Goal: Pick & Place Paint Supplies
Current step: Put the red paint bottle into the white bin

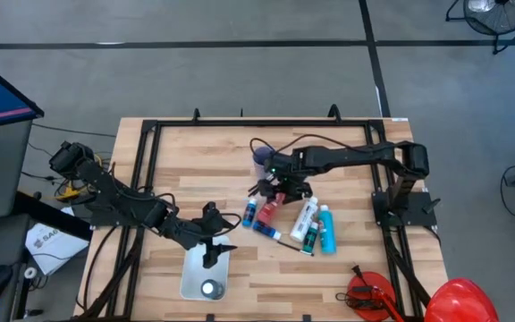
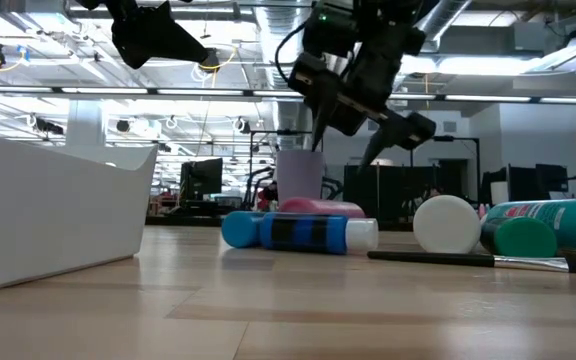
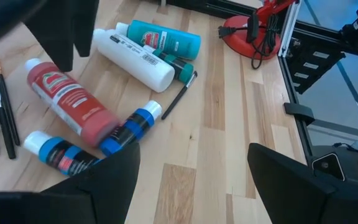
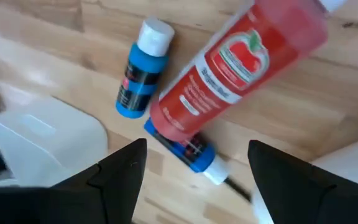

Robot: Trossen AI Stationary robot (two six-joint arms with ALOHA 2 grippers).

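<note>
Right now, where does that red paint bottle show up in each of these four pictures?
High view: the red paint bottle lies mid-table, under the right pincer.
Low view: only its pinkish side shows, behind the blue bottle.
Left wrist view: left of centre, lying diagonally.
Right wrist view: upper middle, large.
Shared landmark: the blue bottle touching it, seen in every view.

The left arm reaches in from the table's left edge, bent at the elbow, its forearm angling toward the front middle. The left gripper (image 1: pixel 211 240) hangs raised above the table, jaws spread wide and holding nothing. The right arm stretches from its base at the right side leftward across the middle. The right gripper (image 1: pixel 280 185) points down, lifted, jaws apart and empty.
</note>
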